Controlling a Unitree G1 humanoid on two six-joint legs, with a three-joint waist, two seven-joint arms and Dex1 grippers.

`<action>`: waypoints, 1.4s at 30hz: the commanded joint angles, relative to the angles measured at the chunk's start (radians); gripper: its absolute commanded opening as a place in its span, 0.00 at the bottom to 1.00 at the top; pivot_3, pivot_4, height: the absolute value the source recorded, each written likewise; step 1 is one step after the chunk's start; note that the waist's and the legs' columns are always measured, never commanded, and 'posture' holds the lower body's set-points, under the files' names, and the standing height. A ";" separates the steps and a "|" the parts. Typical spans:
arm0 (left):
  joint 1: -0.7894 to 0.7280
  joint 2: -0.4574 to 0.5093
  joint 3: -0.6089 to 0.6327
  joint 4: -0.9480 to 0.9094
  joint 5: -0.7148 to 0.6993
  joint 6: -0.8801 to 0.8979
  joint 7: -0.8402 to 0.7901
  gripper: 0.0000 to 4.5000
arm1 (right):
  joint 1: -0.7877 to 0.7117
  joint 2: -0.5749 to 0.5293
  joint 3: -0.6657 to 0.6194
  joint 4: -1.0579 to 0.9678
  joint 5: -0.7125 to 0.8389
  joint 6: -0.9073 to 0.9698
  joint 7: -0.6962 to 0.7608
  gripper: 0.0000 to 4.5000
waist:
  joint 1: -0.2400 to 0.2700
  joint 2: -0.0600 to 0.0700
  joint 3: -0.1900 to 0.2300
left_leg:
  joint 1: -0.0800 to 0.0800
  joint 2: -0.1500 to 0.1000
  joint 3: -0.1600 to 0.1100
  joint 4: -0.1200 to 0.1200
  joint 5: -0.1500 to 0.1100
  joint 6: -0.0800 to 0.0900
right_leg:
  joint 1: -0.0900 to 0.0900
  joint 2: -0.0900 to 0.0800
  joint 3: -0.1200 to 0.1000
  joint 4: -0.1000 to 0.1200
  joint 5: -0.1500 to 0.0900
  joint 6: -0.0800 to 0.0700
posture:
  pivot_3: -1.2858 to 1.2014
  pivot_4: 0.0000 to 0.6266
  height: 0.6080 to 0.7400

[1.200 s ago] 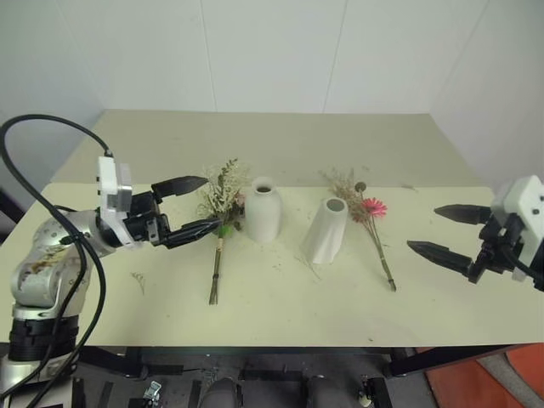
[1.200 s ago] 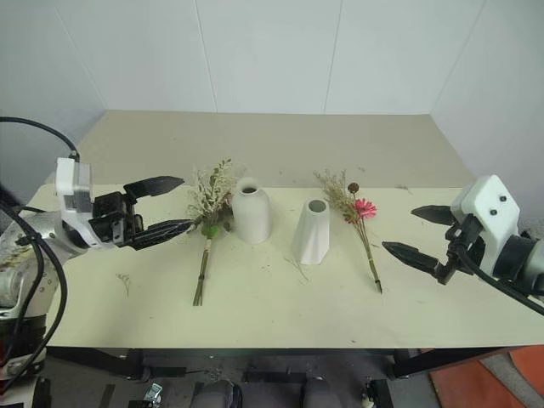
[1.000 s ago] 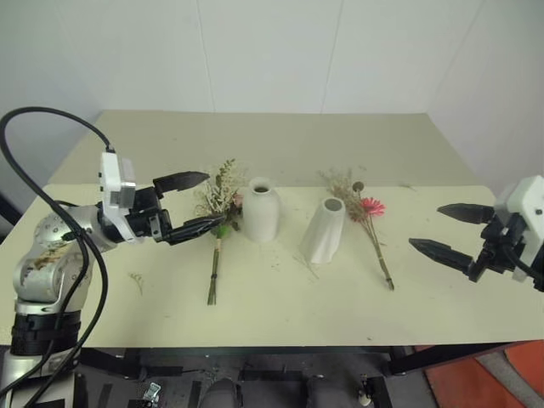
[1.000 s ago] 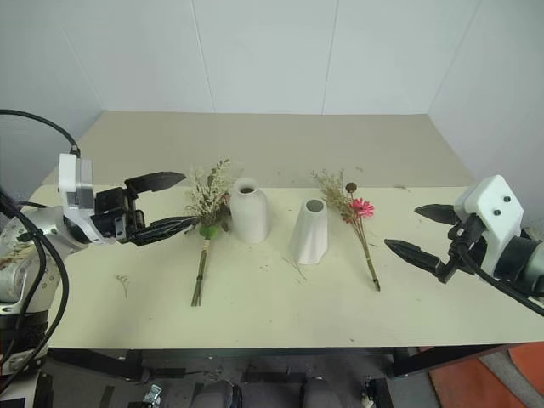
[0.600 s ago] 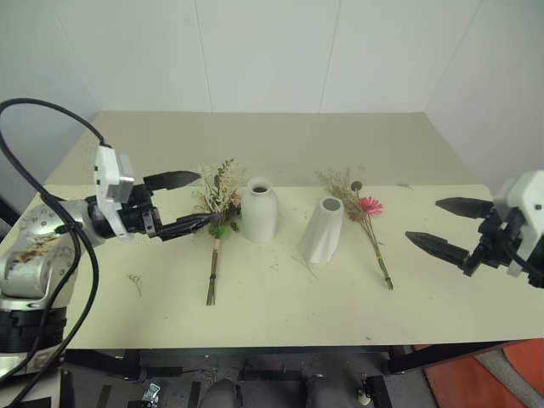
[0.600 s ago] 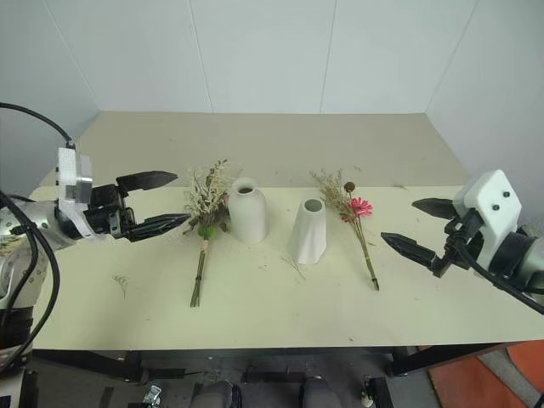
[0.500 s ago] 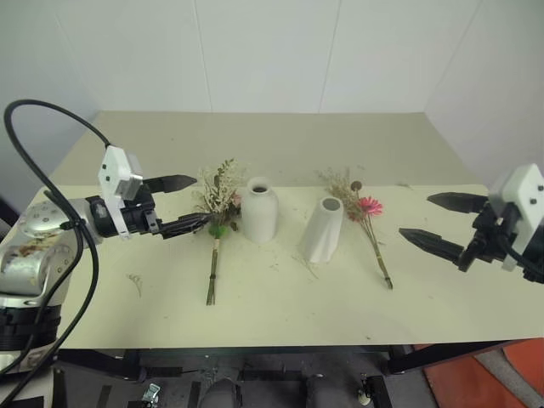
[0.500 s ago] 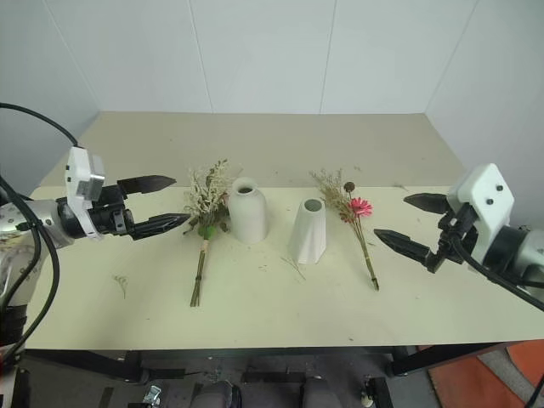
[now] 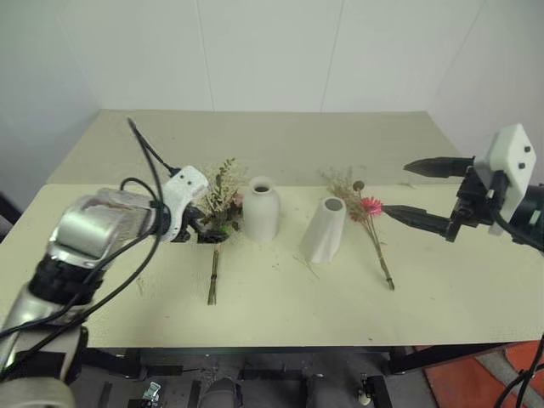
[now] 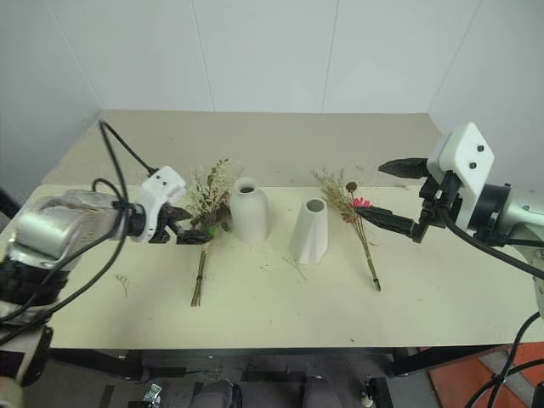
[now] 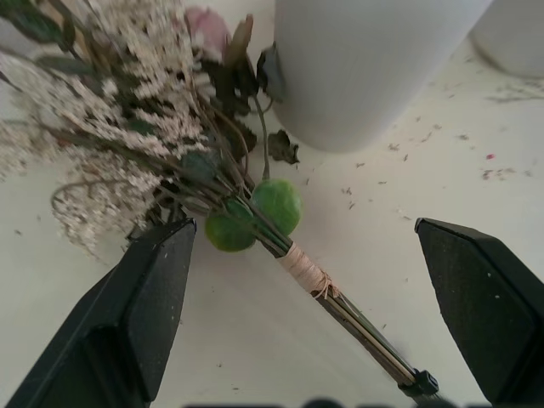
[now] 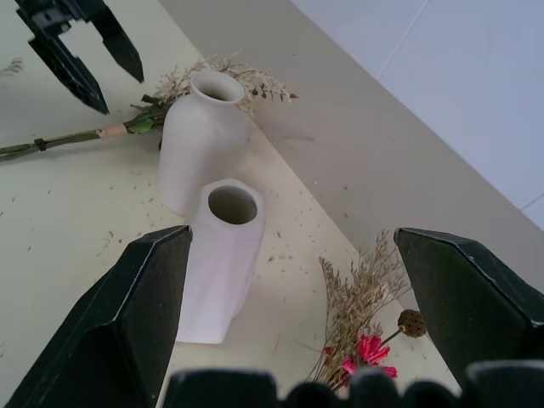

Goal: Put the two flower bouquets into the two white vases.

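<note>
We are hovering the left gripper (image 11: 302,255), jaws spread wide, over the rose bouquet (image 9: 218,223) lying flat on the tabletop (image 9: 280,310) beside the bottle-shaped vase (image 9: 261,208). Its stem is running crosswise between the jaws, tied band near centre. Our right gripper (image 9: 406,189), also spread, is hanging near the daisy bouquet (image 9: 369,229) beside the cone vase (image 9: 325,229).

I found no writing, label, brand, number or sign that I could read on anything in front of me.
</note>
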 commanded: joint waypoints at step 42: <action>-0.032 -0.286 0.405 0.164 0.235 -0.447 0.478 0.03 | 0.056 -0.014 -0.062 -0.010 0.049 -0.028 0.118 1.00 | 0.012 0.000 0.000 | -0.001 -0.001 -0.001 0.001 0.000 0.000 | 0.000 -0.002 -0.001 0.001 0.000 0.000 | 0.52 0.24 1.00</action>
